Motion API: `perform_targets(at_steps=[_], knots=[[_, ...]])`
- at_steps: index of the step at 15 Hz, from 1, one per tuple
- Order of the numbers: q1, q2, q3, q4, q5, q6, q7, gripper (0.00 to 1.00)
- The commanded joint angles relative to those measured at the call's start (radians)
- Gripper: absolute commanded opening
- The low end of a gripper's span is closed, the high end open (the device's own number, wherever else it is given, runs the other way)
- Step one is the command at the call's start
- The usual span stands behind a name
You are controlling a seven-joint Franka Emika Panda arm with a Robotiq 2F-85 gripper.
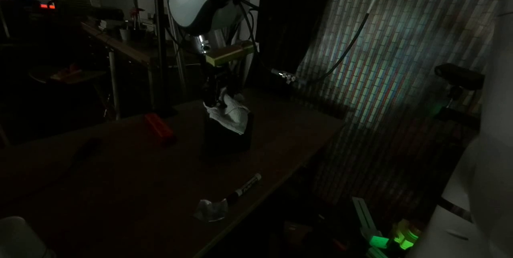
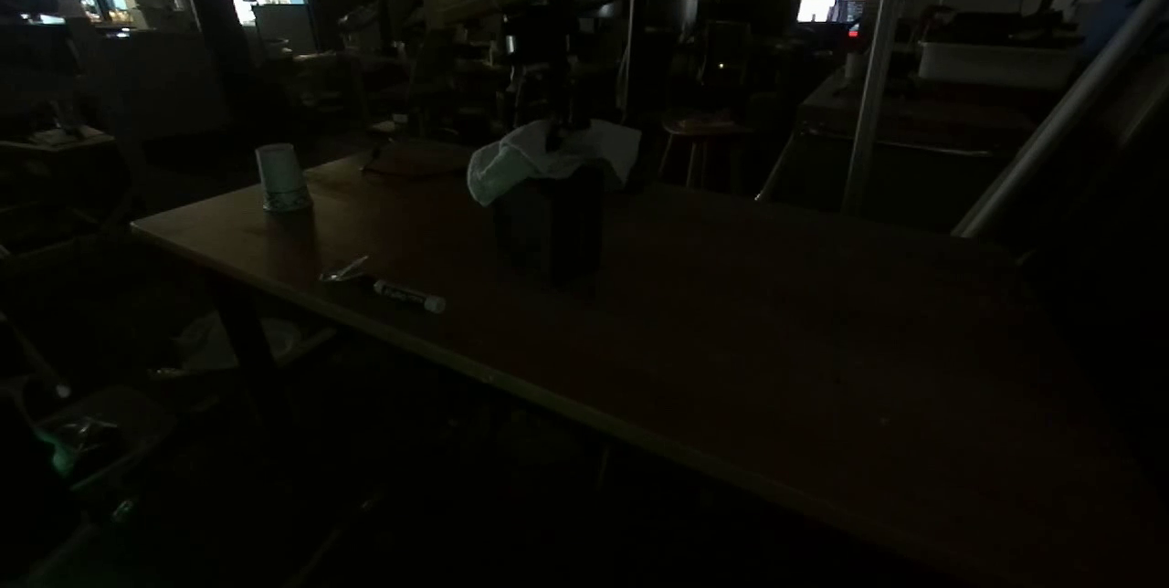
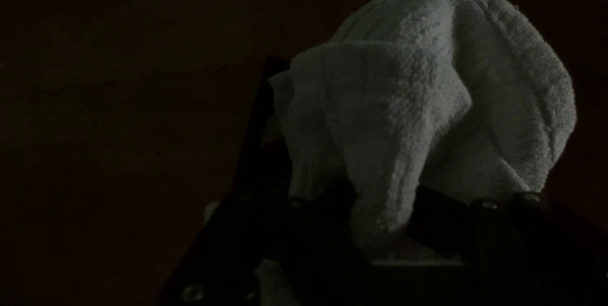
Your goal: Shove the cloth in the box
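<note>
probably, in this gloom, the gripper [image 3: 384, 201] pinches the cloth [image 2: 534, 157], which drapes over the box [image 2: 548, 232], hanging out left and right in an exterior view, so a downward push could snag it and tip the box.

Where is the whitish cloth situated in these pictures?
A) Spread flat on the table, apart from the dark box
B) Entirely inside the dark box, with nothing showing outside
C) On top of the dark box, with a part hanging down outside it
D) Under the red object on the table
C, since in both exterior views the cloth sits across the top of the dark box and a part droops down its outside.
</note>
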Motion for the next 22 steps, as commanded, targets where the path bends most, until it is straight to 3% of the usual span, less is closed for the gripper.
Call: perform_targets(at_steps=[1, 5, 13, 22], knots=[[0.016, 0.016, -0.005, 0.033, -0.001, -0.065, 0.055, 0.04], [0.021, 0.006, -0.001, 0.03, 0.002, -0.046, 0.087, 0.04], [-0.037, 0.081, 0.005, 0.018, 0.239, 0.018, -0.023, 0.04], [-0.068, 0.113, 0.0, 0.044, 0.299, 0.021, -0.121, 0.04]])
